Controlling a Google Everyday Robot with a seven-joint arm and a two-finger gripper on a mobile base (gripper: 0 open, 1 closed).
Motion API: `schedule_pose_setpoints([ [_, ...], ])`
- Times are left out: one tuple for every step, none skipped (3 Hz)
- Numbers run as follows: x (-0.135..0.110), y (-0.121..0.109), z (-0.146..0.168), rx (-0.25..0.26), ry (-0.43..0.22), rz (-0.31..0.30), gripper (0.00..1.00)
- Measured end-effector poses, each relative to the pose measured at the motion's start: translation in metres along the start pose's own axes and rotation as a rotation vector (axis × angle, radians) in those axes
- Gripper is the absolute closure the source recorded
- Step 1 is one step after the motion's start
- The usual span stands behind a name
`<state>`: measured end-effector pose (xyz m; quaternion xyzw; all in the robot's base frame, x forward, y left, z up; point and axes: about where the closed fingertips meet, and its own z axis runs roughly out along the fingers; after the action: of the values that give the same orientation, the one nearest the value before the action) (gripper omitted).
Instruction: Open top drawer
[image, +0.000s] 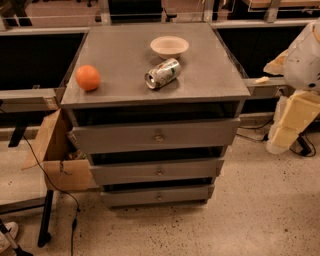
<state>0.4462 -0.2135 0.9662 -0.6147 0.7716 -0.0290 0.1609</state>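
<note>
A speckled floor (260, 210) surrounds a grey counter (125, 60) carrying an orange (87, 77), a bowl (169, 46) and a can (162, 73) (lying on its side). The top drawer (200, 134) sits just beneath, a dark gap above its front, its knob (158, 136) at centre. The hand (287, 127) hangs at the right, well apart from it; it is open

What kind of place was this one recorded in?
Probably an office or lab: a grey drawer cabinet on speckled hard floor, desk frames and cables around it, a cardboard box beside it. The tool hangs at the right edge, clear of the top drawer.
</note>
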Motion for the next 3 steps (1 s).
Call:
schedule_pose_setpoints([
  [-0.001, -0.008, 0.043, -0.046, -0.053, -0.055, 0.00],
  [-0.001, -0.016, 0.113, -0.096, -0.133, -0.183, 0.00],
  [-0.004, -0.027, 0.155, -0.054, -0.200, -0.305, 0.00],
])
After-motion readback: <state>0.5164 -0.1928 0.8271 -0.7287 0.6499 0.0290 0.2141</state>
